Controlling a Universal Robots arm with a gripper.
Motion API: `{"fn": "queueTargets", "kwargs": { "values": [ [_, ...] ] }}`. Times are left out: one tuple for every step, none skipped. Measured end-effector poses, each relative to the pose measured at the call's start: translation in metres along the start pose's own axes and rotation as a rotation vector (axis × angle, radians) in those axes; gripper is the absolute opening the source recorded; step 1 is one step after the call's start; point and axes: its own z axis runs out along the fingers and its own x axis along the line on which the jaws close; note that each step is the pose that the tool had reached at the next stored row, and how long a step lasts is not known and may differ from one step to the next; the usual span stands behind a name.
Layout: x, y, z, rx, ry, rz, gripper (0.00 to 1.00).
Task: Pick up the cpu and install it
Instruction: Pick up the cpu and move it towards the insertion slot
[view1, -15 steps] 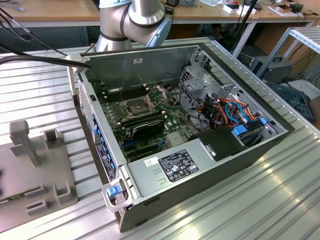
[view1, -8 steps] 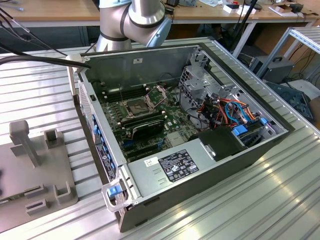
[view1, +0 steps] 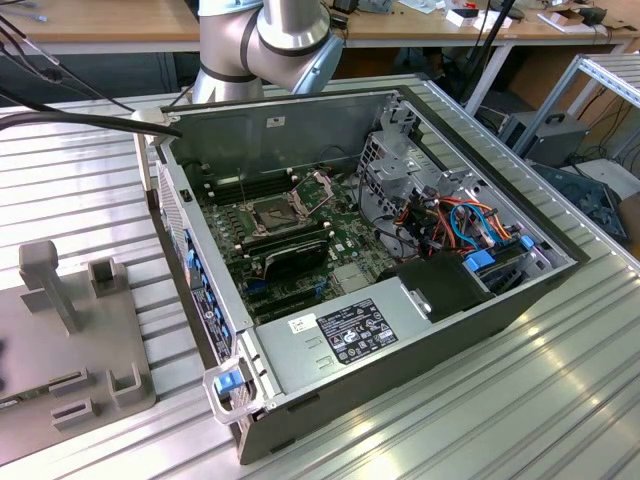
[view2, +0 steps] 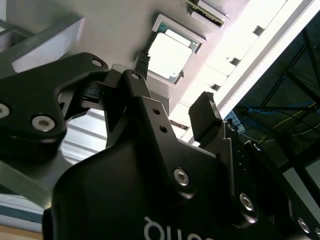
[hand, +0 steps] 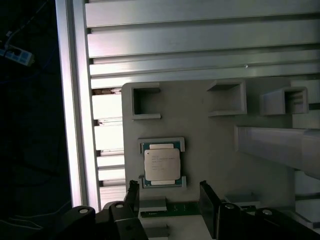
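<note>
The claw (hand: 170, 194) hangs with its two black fingers (hand: 209, 200) spread apart and gripping nothing. It is poised over the cpu (hand: 162, 165), which lies flat, silver face up, in a shallow framed pocket of the grey tray (hand: 200, 145). In the exterior view the tray sits on the ribbed metal table (view1: 450, 420) at about eight o'clock from the open computer case (view1: 270, 130), which holds a green board (view1: 345, 235) with its socket (view1: 272, 212), while the arm (view1: 270, 40) stands at eleven o'clock.
</note>
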Motion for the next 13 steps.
{"fn": "queueTargets", "kwargs": {
  "values": [
    [0.0, -0.0001, 0.0, 0.0, 0.0, 0.0, 0.6],
    [0.0, -0.0001, 0.0, 0.0, 0.0, 0.0, 0.6],
    [0.0, -0.0001, 0.0, 0.0, 0.0, 0.0, 0.6],
    [0.0, -0.0002, 0.0, 0.0, 0.0, 0.0, 0.6],
    [0.0, -0.0002, 0.0, 0.0, 0.0, 0.0, 0.6],
    [0.0, -0.0003, 0.0, 0.0, 0.0, 0.0, 0.6],
    [0.0, -0.0003, 0.0001, 0.0, 0.0, 0.0, 0.6],
    [0.0, -0.0004, 0.0001, -0.0001, -0.0001, 0.0, 0.6],
    [0.0, -0.0004, 0.0002, 0.0, 0.0, 0.0, 0.6],
    [0.0001, -0.0004, 0.0006, 0.0, 0.0, 0.0, 0.6],
    [0.0, -0.0004, 0.0013, -0.0001, -0.0001, 0.0, 0.6],
    [0.0, -0.0004, 0.0021, 0.0, 0.0, 0.0, 0.6],
    [0.0, -0.0004, 0.003, 0.0, 0.0, 0.0, 0.6]
  ]
}}
